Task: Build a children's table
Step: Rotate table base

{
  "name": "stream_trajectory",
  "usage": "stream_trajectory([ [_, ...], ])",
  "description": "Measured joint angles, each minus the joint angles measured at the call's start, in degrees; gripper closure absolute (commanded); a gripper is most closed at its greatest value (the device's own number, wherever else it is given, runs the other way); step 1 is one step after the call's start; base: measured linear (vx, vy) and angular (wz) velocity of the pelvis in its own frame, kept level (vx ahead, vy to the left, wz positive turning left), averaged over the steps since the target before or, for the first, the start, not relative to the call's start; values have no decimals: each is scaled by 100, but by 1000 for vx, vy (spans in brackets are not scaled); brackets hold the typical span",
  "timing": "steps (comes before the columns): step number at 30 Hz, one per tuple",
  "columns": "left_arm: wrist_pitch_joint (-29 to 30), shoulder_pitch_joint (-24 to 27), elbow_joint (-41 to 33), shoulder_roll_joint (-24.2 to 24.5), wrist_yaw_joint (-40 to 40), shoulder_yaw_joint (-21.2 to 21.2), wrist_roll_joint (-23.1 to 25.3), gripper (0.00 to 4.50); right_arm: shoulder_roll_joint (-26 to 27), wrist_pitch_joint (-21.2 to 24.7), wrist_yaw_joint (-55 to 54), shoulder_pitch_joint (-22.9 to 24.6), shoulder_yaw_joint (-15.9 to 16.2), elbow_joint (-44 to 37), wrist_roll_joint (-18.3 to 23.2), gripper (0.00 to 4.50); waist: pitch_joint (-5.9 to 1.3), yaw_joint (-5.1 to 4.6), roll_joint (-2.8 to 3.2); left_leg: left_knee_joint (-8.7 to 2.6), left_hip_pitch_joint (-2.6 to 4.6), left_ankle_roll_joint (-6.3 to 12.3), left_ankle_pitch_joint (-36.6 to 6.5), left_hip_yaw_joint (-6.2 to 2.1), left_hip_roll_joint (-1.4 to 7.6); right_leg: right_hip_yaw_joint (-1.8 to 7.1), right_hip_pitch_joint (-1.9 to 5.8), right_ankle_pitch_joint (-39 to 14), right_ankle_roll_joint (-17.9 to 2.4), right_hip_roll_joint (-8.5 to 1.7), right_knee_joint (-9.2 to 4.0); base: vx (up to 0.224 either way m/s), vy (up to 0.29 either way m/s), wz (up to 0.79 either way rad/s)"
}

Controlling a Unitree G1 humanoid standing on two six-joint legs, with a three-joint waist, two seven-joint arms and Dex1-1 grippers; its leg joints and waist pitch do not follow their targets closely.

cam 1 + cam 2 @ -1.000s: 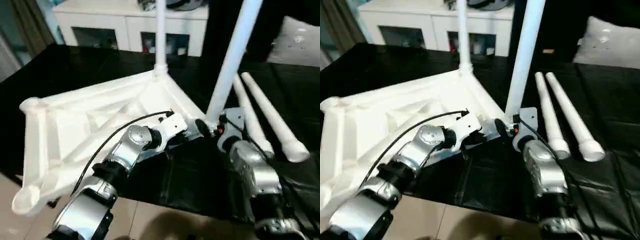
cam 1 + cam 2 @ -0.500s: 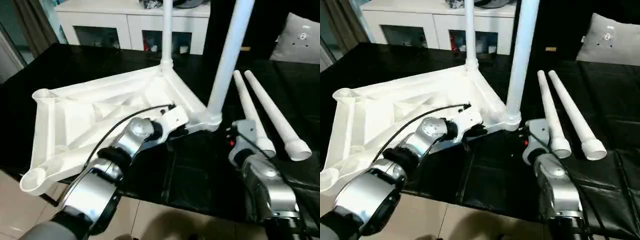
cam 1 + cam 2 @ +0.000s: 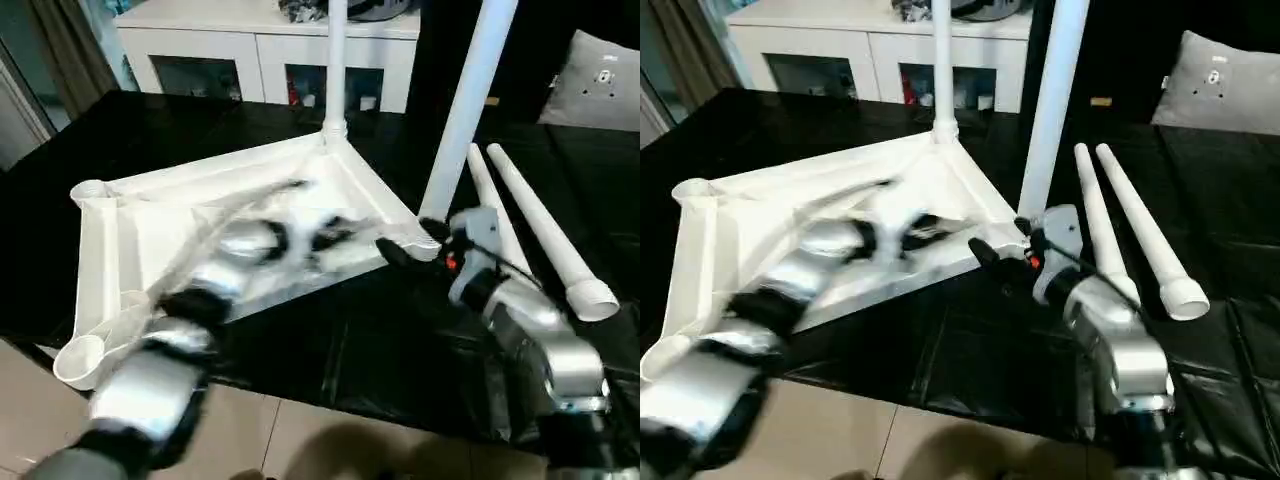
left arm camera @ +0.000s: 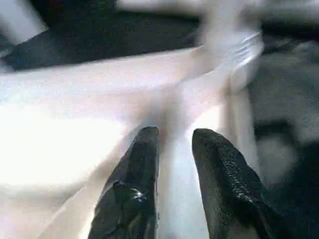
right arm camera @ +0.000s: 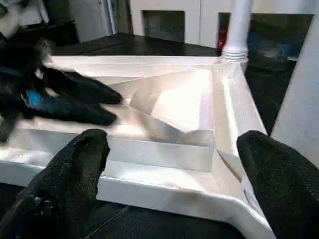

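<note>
Upturned table top on a black surface, two legs fitted, two lying loose.

The table top (image 3: 190, 225) is seen left of centre, ribbed underside up. Two legs (image 3: 470, 95) stand in its far and right corners; two loose legs (image 3: 535, 225) lie at the right. The left gripper (image 4: 172, 144), blurred, is held slightly parted over a rib, gripping nothing. The right gripper (image 5: 172, 164) is spread wide and empty beside the right corner. No writing can be read.
</note>
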Motion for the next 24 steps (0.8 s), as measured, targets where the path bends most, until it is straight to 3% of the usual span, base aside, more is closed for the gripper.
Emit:
stream_trajectory([
  [5,776,964,-1667,770,-295,174,39,323,-313,-91,377,-586,193,936,-181,0,4,-7,-24,7,-4,-2,-1,2,-1,7,-26,11,-19,-3,7,0,0,0],
  [11,1889,1870,-3574,1256,-526,349,-229,323,-582,-751,766,-1540,220,2571,-406,0,7,59,-29,17,-5,-2,-1,11,-1,9,-25,24,-40,-3,12,0,0,0],
  [19,2613,2084,-4225,1492,-307,494,-179,323,-604,-1906,-58,-2734,76,4789,-714,0,10,52,-35,34,-7,-17,10,12,-1,13,-25,28,-44,-3,27,0,0,0],
  [22,2819,2064,-4219,1671,27,638,40,323,-591,-2127,-142,-2798,-45,4853,-777,0,8,42,-43,35,-3,-17,10,10,2,10,-23,31,-50,3,38,0,0,0],
  [24,2882,1993,-4068,1859,361,637,324,323,-428,-2094,75,-2582,-56,4517,-727,0,4,21,-49,32,-5,-17,10,9,6,7,-23,25,-44,10,41,0,0,0],
])
